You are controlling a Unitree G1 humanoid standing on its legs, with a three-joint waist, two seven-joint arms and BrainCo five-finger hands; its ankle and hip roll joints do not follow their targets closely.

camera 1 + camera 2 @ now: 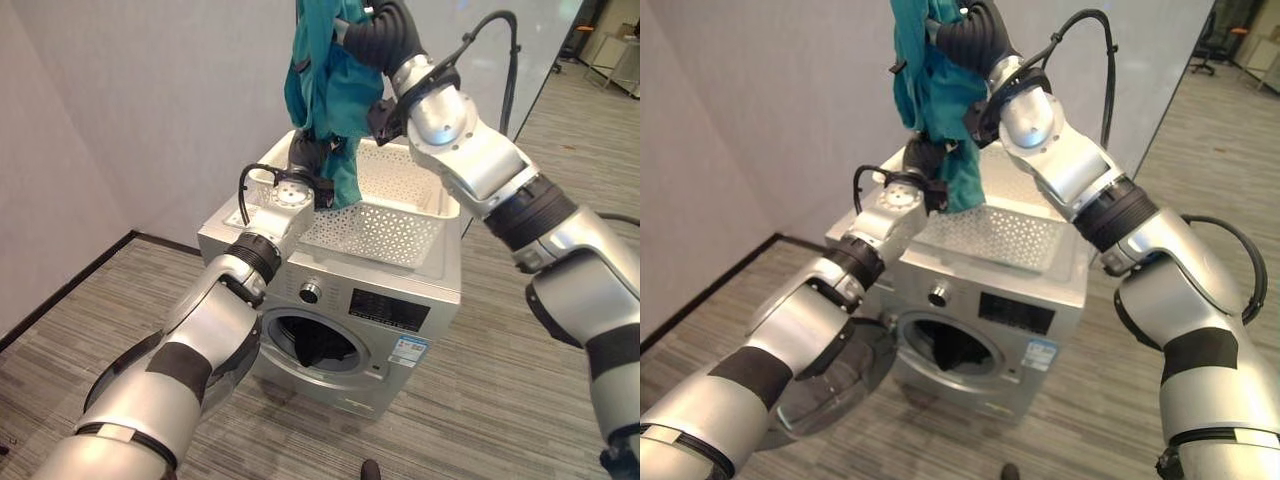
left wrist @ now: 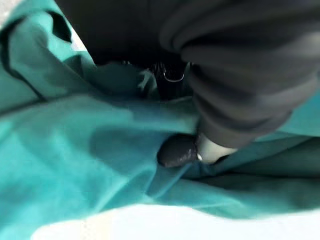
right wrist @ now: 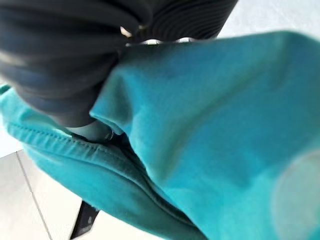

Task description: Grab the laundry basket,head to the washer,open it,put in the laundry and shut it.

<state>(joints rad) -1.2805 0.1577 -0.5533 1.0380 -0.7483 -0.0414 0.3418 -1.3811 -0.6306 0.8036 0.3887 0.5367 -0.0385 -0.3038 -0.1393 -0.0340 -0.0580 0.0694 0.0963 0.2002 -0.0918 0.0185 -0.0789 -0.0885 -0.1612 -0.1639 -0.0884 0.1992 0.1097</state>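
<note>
The teal garment (image 1: 325, 80) hangs high above the white perforated laundry basket (image 1: 400, 215), which sits on top of the washer (image 1: 340, 300); its lower end trails down to the basket's near rim. The right hand (image 1: 350, 30) holds the cloth up from its top, and its wrist view shows the fabric bunched against the hand, so it appears to be clenched on the cloth, though the fingers themselves are mostly hidden. The left hand (image 1: 310, 155) sits lower, at the basket's edge, buried in the hanging fabric; its wrist view shows one dark fingertip (image 2: 176, 151) pressed into teal folds, and whether it pinches the cloth cannot be told. Below, the washer's round door opening (image 1: 315, 345) stands open with something dark inside. The risk judged from here: the long garment could snag on the basket rim and drag the basket off the washer, or slip loose and fall to the floor (image 1: 90, 330) short of the drum.
</note>
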